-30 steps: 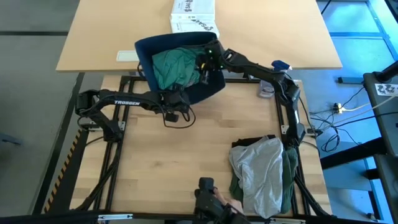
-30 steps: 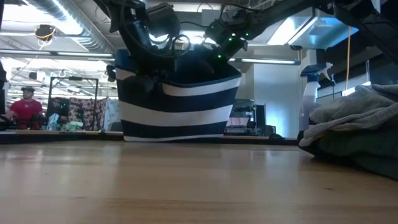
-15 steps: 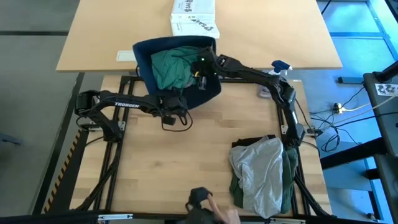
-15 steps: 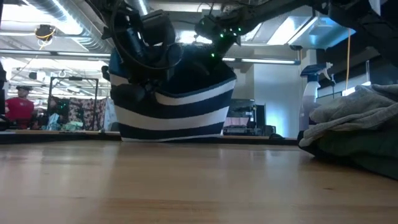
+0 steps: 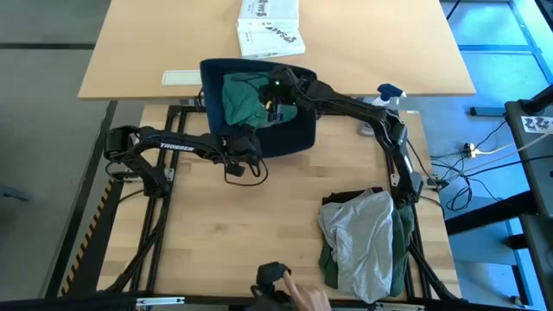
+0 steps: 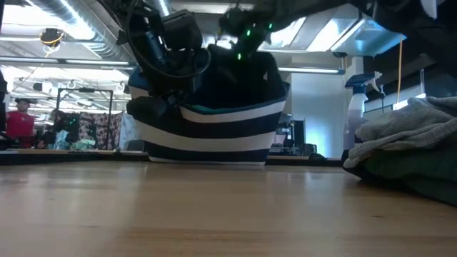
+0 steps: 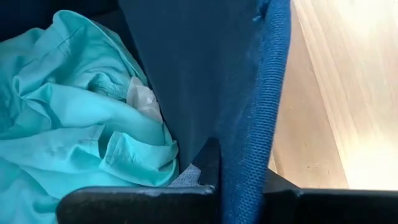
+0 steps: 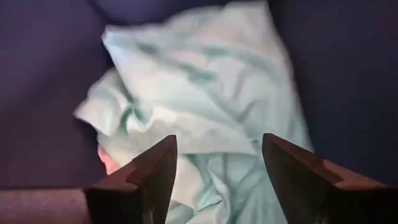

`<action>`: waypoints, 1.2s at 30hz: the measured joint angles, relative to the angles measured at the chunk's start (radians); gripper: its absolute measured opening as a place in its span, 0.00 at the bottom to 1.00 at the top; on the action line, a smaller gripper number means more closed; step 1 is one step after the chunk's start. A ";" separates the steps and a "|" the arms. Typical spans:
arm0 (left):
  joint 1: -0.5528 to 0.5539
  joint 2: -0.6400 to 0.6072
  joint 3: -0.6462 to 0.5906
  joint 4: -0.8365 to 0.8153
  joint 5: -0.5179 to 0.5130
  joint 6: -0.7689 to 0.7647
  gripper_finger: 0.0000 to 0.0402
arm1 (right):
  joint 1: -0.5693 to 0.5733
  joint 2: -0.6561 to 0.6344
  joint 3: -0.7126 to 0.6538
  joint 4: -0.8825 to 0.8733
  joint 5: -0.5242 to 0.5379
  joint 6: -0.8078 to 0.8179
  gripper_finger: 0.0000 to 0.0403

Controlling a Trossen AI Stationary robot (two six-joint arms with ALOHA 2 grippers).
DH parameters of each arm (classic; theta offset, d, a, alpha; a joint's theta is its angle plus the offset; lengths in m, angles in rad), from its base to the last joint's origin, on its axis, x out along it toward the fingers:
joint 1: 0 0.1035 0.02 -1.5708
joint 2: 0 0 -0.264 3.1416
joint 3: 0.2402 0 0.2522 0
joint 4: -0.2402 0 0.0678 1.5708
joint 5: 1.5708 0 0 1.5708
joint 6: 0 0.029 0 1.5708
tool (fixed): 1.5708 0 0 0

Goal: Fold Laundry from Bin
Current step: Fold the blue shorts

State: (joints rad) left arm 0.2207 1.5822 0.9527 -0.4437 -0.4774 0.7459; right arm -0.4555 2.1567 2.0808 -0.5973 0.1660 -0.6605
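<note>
At the far edge of the wooden table (image 5: 242, 233), near its middle, sits the boxy dark navy fabric bin with white stripes (image 5: 294, 134), holding a crumpled teal-green cloth garment (image 5: 244, 97). On the bin's near wall, the left gripper (image 5: 235, 143) is clamped shut on the navy rim (image 7: 261, 106), steadying it. Inside the bin, the right gripper (image 8: 217, 171) hovers just above the teal garment, its 2 dark fingers (image 8: 140, 177) spread apart and holding nothing. Near the table's right front corner lies a pile of light grey and dark green garments (image 5: 367, 242). The step in hand looks like fetching the next garment; the next move calls for lowering, pinching a fold and lifting clear.
</note>
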 joint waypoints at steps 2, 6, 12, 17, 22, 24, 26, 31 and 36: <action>0.000 0.000 0.000 0.000 -0.002 -0.001 0.00 | -0.014 0.033 -0.001 -0.015 0.000 0.001 0.58; 0.000 0.000 0.000 0.005 -0.004 -0.006 0.00 | -0.038 0.106 -0.002 -0.034 0.033 0.006 0.58; 0.000 0.000 0.000 0.008 -0.003 -0.007 0.00 | -0.085 0.177 -0.002 -0.086 0.042 0.051 0.58; 0.001 0.000 0.000 0.019 -0.006 -0.006 0.00 | -0.111 0.204 -0.001 -0.142 0.039 0.050 0.57; 0.001 0.000 0.000 0.024 -0.014 -0.005 0.00 | -0.115 0.193 -0.001 -0.126 0.060 0.028 0.30; 0.001 0.000 0.000 0.026 -0.024 -0.005 0.00 | -0.115 0.178 -0.001 -0.116 0.062 0.019 0.10; 0.001 0.000 0.000 0.027 -0.030 -0.005 0.00 | -0.115 0.150 -0.001 -0.106 0.067 0.018 0.05; 0.010 -0.006 0.000 0.033 -0.040 -0.003 0.00 | -0.103 0.017 -0.002 -0.072 0.049 0.039 0.01; 0.028 -0.030 0.000 0.042 -0.038 -0.003 0.00 | -0.068 -0.170 -0.001 -0.022 0.026 0.056 0.01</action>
State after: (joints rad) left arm 0.2484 1.5525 0.9531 -0.4016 -0.5153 0.7424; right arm -0.5234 1.9863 2.0796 -0.6195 0.1925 -0.6041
